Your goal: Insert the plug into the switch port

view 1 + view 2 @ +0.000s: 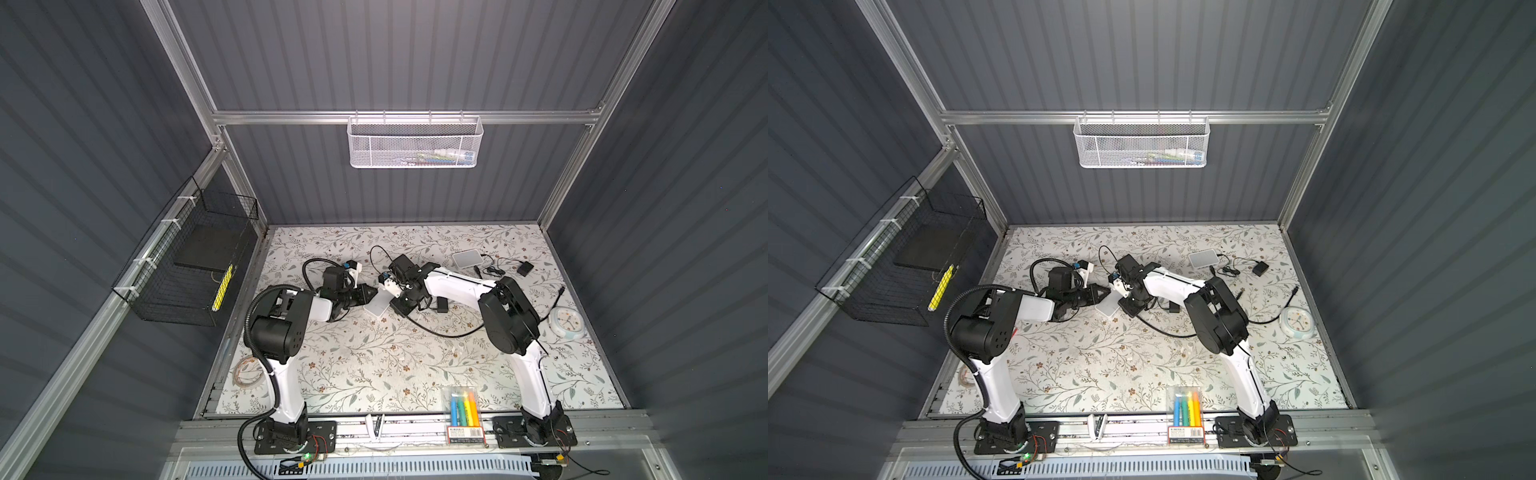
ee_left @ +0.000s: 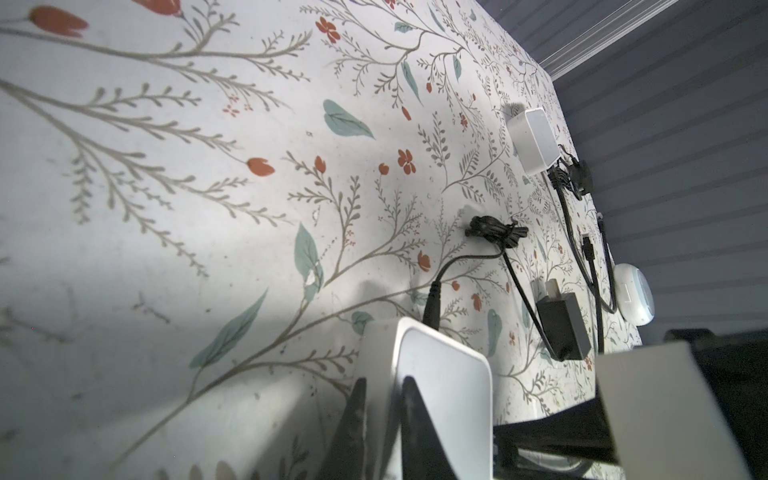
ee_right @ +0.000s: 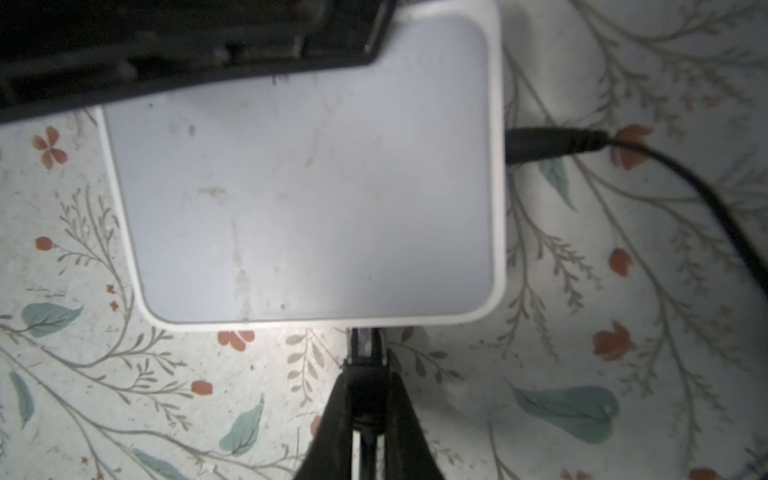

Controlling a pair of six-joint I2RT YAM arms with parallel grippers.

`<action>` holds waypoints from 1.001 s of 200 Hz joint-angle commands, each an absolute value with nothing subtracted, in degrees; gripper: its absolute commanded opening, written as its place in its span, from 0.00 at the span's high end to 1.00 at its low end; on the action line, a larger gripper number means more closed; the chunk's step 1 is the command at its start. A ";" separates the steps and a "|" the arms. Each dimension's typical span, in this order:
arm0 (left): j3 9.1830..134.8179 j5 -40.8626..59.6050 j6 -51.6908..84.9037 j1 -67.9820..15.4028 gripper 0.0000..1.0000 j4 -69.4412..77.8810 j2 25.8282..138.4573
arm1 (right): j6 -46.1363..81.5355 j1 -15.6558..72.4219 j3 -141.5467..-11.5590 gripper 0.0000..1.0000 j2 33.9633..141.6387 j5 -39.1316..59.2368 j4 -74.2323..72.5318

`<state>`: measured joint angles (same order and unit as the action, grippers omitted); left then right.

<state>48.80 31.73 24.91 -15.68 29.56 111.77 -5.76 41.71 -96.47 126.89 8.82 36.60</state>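
Observation:
The white switch point(image 1: 376, 309) point(image 1: 1106, 308) is held a little above the floral table, mid-table, between both arms. My left gripper point(image 1: 370, 293) point(image 2: 385, 382) is shut on the switch point(image 2: 444, 374), one finger on each side of its rim. My right gripper point(image 1: 395, 305) point(image 3: 366, 374) is shut on the black plug point(image 3: 365, 357). The plug's clear tip meets the near edge of the switch point(image 3: 307, 174); whether it sits inside a port cannot be told. A black power connector point(image 3: 548, 143) is seated in the switch's adjacent side.
A black cable point(image 1: 449, 330) trails right from the switch, past a black adapter point(image 1: 442, 305). Behind lie a second white box point(image 1: 467, 258) and another adapter point(image 1: 525, 269). At the right edge is a clock point(image 1: 565, 324), at the front a marker box point(image 1: 463, 409).

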 commanded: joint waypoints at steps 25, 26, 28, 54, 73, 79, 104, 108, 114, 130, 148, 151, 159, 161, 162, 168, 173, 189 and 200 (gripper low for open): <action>43.59 36.13 25.30 -19.07 0.84 17.23 117.99 | -4.98 42.05 -102.83 1.00 130.02 8.77 29.66; 43.55 36.17 25.31 -19.07 0.84 17.32 118.06 | -4.95 42.03 -102.92 1.00 130.10 8.78 29.68; 43.45 36.20 25.38 -19.07 0.84 17.49 118.11 | -4.93 42.06 -103.05 1.00 130.19 8.85 29.66; 43.53 37.25 25.37 -19.07 0.84 18.14 119.06 | -4.62 42.17 -104.22 1.00 130.89 8.88 29.41; 43.62 37.78 25.40 -19.15 0.84 18.49 119.68 | -5.17 42.10 -105.13 1.00 130.60 8.45 29.20; 43.62 37.96 25.48 -19.16 0.84 18.70 119.87 | -5.32 42.14 -105.51 1.00 130.60 8.22 29.26; 43.68 38.01 25.58 -19.42 0.84 18.96 120.36 | -5.61 42.15 -107.42 1.00 130.95 8.43 29.72; 43.62 38.05 25.57 -19.41 0.84 19.04 120.37 | -5.56 42.11 -107.62 1.00 131.01 8.51 29.91; 43.64 38.02 25.58 -19.44 0.84 19.06 120.38 | -5.62 42.11 -107.90 1.00 131.11 8.61 29.97; 43.51 38.23 25.58 -19.59 0.84 19.15 120.41 | -5.49 42.14 -108.54 1.00 131.22 8.46 29.93; 43.35 38.32 25.57 -19.77 0.84 19.29 120.69 | -5.44 42.12 -109.45 1.00 131.35 8.59 29.97; 43.39 38.36 25.58 -19.77 0.84 19.33 120.68 | -5.39 42.10 -109.65 1.00 131.38 8.61 30.01; 43.33 38.36 25.74 -19.91 0.84 19.53 120.82 | -5.37 42.16 -110.06 1.00 131.52 8.61 30.05; 43.33 38.40 25.75 -19.94 0.84 19.65 120.86 | -5.41 42.14 -110.16 1.00 131.60 8.61 30.03; 43.37 38.40 25.75 -19.95 0.84 19.62 120.86 | -5.38 42.12 -110.19 1.00 131.63 8.57 30.00; 43.34 38.38 25.75 -20.03 0.84 19.76 120.98 | -5.30 42.19 -110.34 1.00 131.64 8.54 29.89; 43.43 38.49 25.75 -20.04 0.84 19.86 121.02 | -5.25 42.15 -110.58 1.00 131.90 8.61 29.88; 43.37 38.60 25.78 -20.20 0.84 19.95 121.16 | -5.02 42.12 -111.38 1.00 132.34 8.62 29.76; 43.35 38.73 25.75 -20.21 0.84 20.12 121.29 | -4.72 42.10 -111.90 1.00 132.54 8.70 29.56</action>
